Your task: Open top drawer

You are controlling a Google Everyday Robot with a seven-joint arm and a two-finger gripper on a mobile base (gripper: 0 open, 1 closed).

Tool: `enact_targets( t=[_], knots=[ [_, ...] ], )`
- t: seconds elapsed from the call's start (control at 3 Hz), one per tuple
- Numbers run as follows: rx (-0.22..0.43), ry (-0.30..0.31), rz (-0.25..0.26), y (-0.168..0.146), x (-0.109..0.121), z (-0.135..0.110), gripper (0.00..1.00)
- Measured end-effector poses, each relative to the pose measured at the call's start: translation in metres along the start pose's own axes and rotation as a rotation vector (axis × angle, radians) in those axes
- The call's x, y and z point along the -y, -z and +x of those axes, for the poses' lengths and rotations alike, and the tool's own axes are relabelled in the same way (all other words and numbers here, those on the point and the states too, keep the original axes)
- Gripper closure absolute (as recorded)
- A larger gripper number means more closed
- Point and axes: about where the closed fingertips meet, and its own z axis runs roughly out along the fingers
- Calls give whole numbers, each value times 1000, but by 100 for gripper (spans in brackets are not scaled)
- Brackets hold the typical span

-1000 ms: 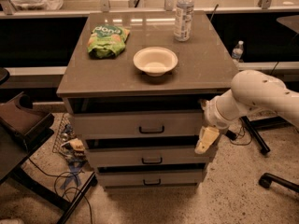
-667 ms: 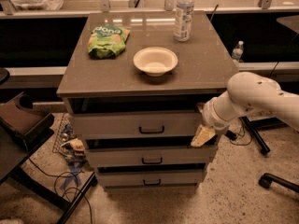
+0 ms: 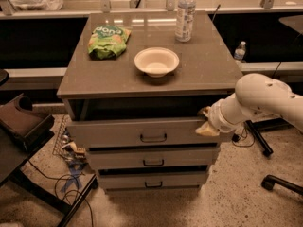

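Observation:
The top drawer (image 3: 118, 133) is the widest grey front under the tabletop, with a small dark pull handle (image 3: 153, 137). A dark gap shows above its front. My gripper (image 3: 206, 122) is at the right end of that front, at its upper corner, with the white arm (image 3: 265, 100) reaching in from the right. Two narrower drawers (image 3: 151, 158) sit below it.
On the cabinet top (image 3: 199, 70) stand a white bowl (image 3: 156, 61), a green snack bag (image 3: 108, 40) and a water bottle (image 3: 185, 13). A dark chair (image 3: 21, 122) is at the left, cables (image 3: 71, 160) lie on the floor, and chair legs (image 3: 279, 183) are at the right.
My gripper has moved down slightly at the right end of the top drawer front. The things on top have not moved.

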Motion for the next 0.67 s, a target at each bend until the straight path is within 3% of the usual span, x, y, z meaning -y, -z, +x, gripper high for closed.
enact_targets(
  t=[0.33,0.67],
  knots=[
    [0,0,0,5,1,-3,95],
    [0,0,0,10,2,-5,100]
  ],
)
